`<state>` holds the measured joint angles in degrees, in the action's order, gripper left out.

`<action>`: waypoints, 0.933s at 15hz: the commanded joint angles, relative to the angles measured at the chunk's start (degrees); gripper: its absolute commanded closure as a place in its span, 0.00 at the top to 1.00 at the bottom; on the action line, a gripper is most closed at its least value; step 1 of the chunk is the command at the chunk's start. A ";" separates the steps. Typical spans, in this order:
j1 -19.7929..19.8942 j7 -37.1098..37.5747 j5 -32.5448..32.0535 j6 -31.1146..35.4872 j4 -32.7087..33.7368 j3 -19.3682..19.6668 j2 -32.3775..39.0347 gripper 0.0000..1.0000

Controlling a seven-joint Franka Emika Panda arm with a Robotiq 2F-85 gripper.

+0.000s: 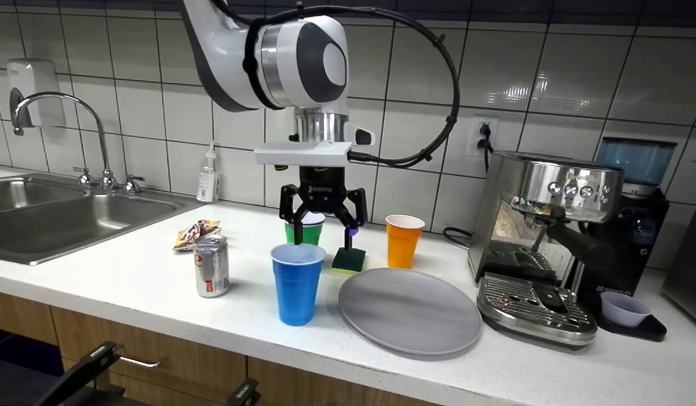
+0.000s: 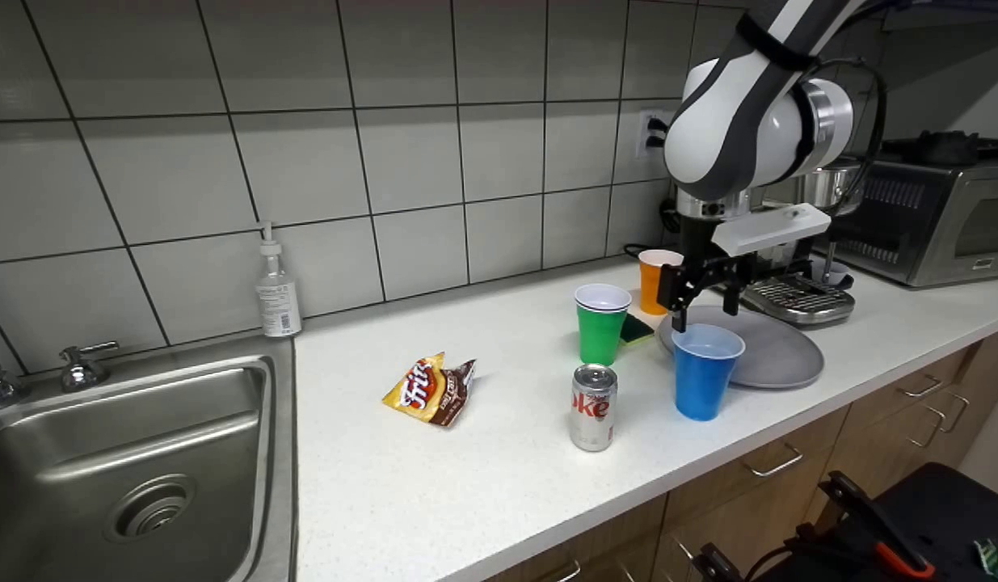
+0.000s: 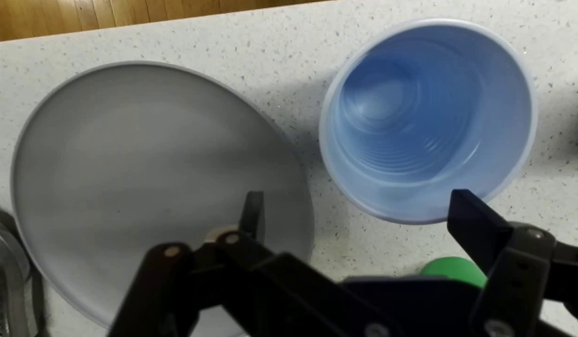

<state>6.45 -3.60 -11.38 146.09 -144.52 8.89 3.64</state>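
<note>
Seeing a gripper (image 1: 323, 243) hanging over the counter (image 1: 252, 242) with jaws spread well apart. Looks closest to a blue cup (image 1: 297, 293), upright just beside a gray plate (image 1: 409, 310). In the wrist view, overlapping the cup's rim with one fingertip (image 3: 473, 217), but can't tell if actually touching. Also got a soda can (image 1: 211, 268), a sponge (image 1: 349, 260) and a green cup (image 2: 602, 335) nearby.

Arm (image 1: 215, 56), wht w/ dk grey panels, slants down from above in both ext. views; wrist (image 1: 321, 127) hangs approx. vert. below it. Blk gripper (image 1: 323, 239) points straight down, fingers (image 1: 298, 231) approx. parallel w/ wide gap betw. tips. Blk cable (image 1: 455, 90) loops from arm to wht bar (image 1: 302, 153) at wrist. Wrist view: both fingers show near btm., well apart.
</note>
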 commanded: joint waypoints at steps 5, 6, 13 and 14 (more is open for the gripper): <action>0.28 -0.49 -2.11 1.21 -0.50 -0.24 0.11 1.00; 0.27 -0.83 -1.97 1.20 -0.71 -0.29 -0.28 1.00; 0.46 -3.61 -0.76 0.81 -2.21 -0.39 -2.89 1.00; 0.48 -4.03 -0.80 0.87 -2.49 -0.38 -3.29 1.00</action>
<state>6.26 -5.04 -12.34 146.71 -145.02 8.82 3.15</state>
